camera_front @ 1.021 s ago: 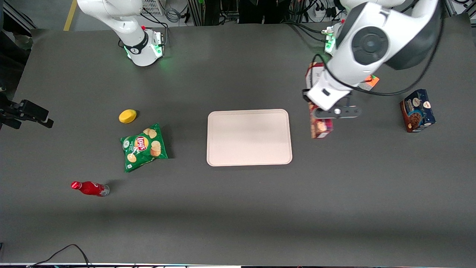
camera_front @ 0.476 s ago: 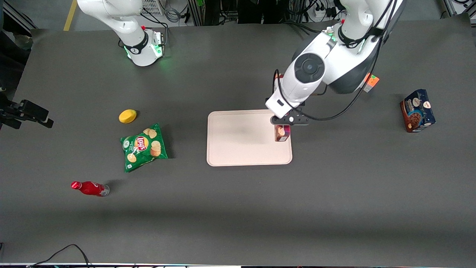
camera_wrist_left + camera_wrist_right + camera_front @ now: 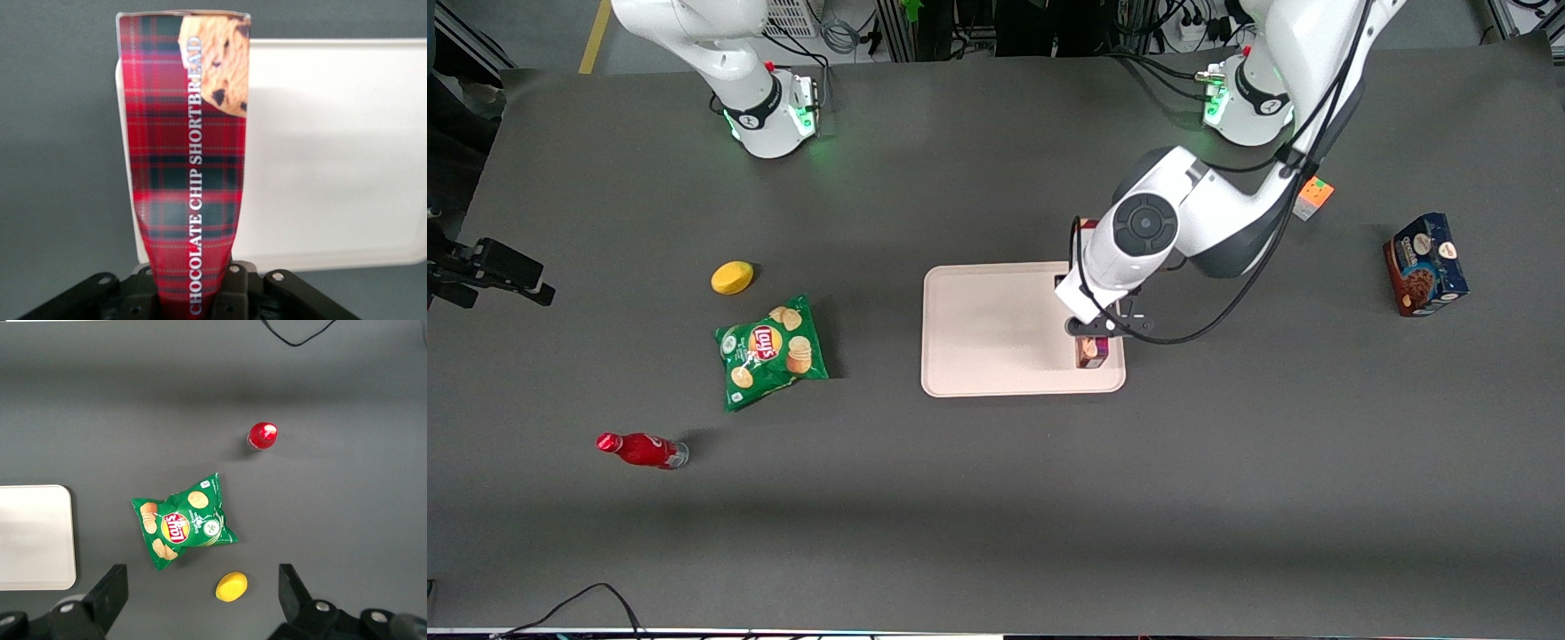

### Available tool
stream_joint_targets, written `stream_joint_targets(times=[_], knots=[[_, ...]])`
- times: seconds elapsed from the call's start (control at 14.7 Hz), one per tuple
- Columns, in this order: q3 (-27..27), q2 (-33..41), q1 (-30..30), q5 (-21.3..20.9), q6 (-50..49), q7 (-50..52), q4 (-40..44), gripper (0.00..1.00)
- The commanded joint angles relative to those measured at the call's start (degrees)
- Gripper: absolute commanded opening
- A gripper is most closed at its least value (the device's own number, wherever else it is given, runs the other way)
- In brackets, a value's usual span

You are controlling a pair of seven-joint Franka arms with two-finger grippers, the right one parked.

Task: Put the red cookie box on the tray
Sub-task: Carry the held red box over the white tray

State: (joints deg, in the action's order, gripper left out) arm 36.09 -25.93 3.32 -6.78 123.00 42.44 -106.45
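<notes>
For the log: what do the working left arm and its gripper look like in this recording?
The left arm is glossy white with rounded shells, dark grey joint sections and a round dark grey cap on one joint. Black cables loop along it, and its base glows green. The gripper, above the tray, is black, with visible screw heads in the wrist view.

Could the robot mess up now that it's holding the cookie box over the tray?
Maybe. The gripper holds the red cookie box near its middle, but the long box could still tip when let go. It also hangs close to the edge of the tray nearest the working arm, so it might land partly on the rim or the table.
</notes>
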Motion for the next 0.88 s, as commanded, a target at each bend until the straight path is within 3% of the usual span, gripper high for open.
stream_joint_targets(times=[0.0, 0.82], knots=[[0.03, -4.82, 0.63, -7.52, 3.99, 6.32, 0.89, 0.10], [-0.50, -9.22, 1.33, -14.04, 8.65, 11.16, -0.51, 0.10]])
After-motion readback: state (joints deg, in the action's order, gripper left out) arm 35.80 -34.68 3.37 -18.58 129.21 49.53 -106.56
